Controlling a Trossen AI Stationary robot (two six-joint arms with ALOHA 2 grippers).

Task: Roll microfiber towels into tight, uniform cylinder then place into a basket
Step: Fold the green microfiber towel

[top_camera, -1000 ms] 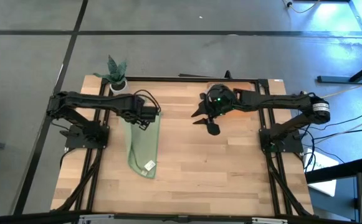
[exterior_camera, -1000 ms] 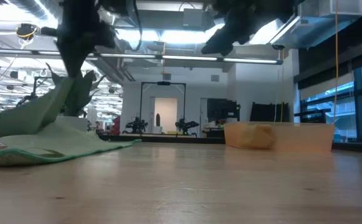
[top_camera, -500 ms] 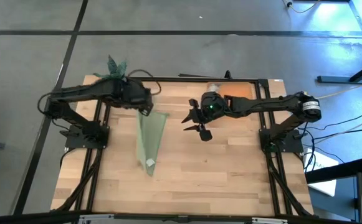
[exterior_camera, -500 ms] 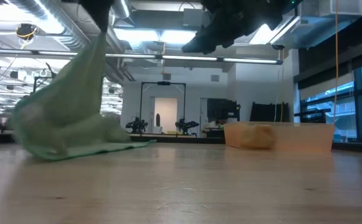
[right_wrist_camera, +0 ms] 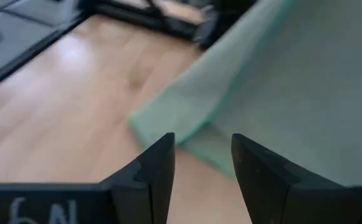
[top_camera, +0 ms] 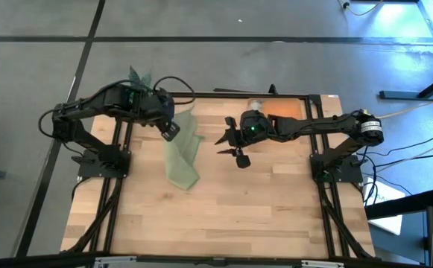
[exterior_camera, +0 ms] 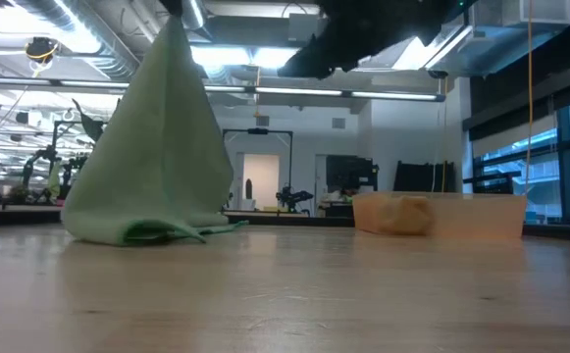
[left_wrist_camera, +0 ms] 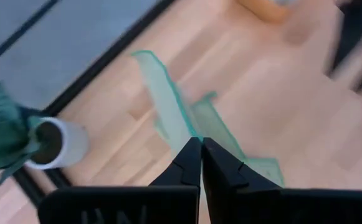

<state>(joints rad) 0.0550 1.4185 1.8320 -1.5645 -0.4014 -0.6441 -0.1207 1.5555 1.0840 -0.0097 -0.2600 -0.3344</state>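
Note:
The light green towel [top_camera: 182, 158] hangs as a tall cone [exterior_camera: 157, 147] from my left gripper [top_camera: 170, 131], which is shut on its top, high over the table's far left. My right gripper [top_camera: 230, 147] hovers open to the towel's right with nothing between its fingers. The right wrist view shows that gripper [right_wrist_camera: 202, 155] open and the green cloth [right_wrist_camera: 274, 74] just ahead. The orange basket [exterior_camera: 441, 218] stands at the far right of the table, partly under the right arm [top_camera: 285, 110]. My left gripper pinches the towel's uppermost tip [left_wrist_camera: 192, 132] between its two fingers, which come slanting down from above. The cloth hangs below the fingers, spreading out downward. Its bunched lower end [exterior_camera: 147, 231] rests on the table.
A small white plant pot [left_wrist_camera: 59, 143] with green leaves [top_camera: 136, 77] stands at the far left corner, just behind the left arm. A pale bundle [exterior_camera: 402, 214] shows inside the basket. Bare wood stretches across the near half of the table [top_camera: 223, 223].
My left gripper has risen, still shut on the towel. The towel, which was already partly lifted, has been drawn up into a hanging cone. Its near end has slid toward the far edge. My right gripper has moved toward the table's left, nearer the towel.

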